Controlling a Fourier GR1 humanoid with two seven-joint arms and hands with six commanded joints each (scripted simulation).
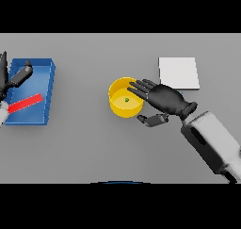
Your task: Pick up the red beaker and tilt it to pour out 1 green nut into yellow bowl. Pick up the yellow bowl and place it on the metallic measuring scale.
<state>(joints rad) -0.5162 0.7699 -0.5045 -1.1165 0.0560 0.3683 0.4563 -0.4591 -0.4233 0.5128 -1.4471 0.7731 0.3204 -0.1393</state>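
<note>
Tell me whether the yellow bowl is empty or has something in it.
Not empty: the yellow bowl stands upright with one small green nut on its floor.

The left hand [14, 78] is cut off by the picture's edge (its palm unseen), partly covering the red beaker [26, 103].

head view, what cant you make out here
- Left hand: cut off by the left edge over the blue rectangular tray; its grip on the red beaker is unclear.
- Yellow round bowl: its right rim is hidden under the right hand.
- Small green nut: too small to show shape.
- White flat square scale: no display visible.
</note>
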